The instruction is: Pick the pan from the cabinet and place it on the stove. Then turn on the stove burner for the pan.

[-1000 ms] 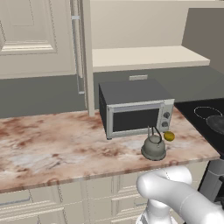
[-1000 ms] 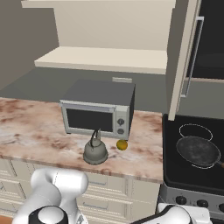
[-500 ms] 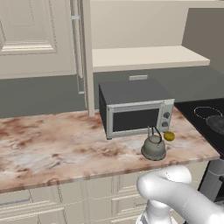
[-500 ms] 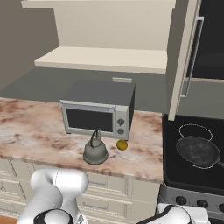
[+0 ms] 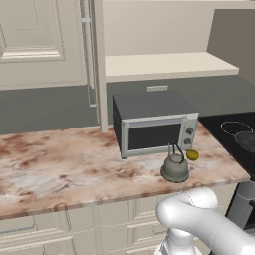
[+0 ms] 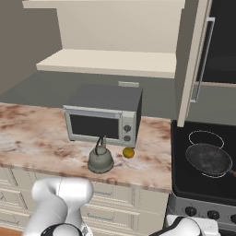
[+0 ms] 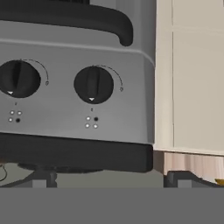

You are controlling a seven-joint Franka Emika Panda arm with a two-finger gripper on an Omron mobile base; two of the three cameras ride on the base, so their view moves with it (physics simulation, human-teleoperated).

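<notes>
**A:** Start with the left base view. Where is the pan?

**B:** The pan point(image 5: 247, 141) is cut off by the right edge, lying on the black stove point(image 5: 226, 130) beside a thin white ring. The marbled counter point(image 5: 60, 164) carries a grey microwave point(image 5: 154, 124), with a squat kettle point(image 5: 175, 168) in front of it and a small yellow thing point(image 5: 192, 155) just beside the kettle. Above, the cabinet point(image 5: 164, 64) shows its beige shelf, one door standing out edge-on. The white arm point(image 5: 209, 229) bends low at the bottom right.

**A:** And the right base view?

**B:** It's clearer there. The pan point(image 6: 208, 159) sits flat on the stove point(image 6: 184, 184), over the nearer ring, with its handle pointing to the right edge. The farther ring behind it is bare. The cabinet door point(image 6: 193, 64) hangs open above the stove's left side, its silver bar handle facing right. The microwave, kettle and yellow thing stand on the counter to the left, well apart from the pan.

**A:** What about the hand view?

**B:** It looks close at the stove's silver front panel point(image 7: 131, 109). There are two dark round knobs, one at the left point(image 7: 17, 78) and one near the middle point(image 7: 93, 84). A cream panel point(image 7: 192, 74) lies to the right.

**A:** And the hand itself?

**B:** The hand point(image 7: 111, 180) is spread wide. Its fingertips point(image 7: 43, 178) stand far apart at the bottom with nothing between them, and they are short of the knobs.
</notes>
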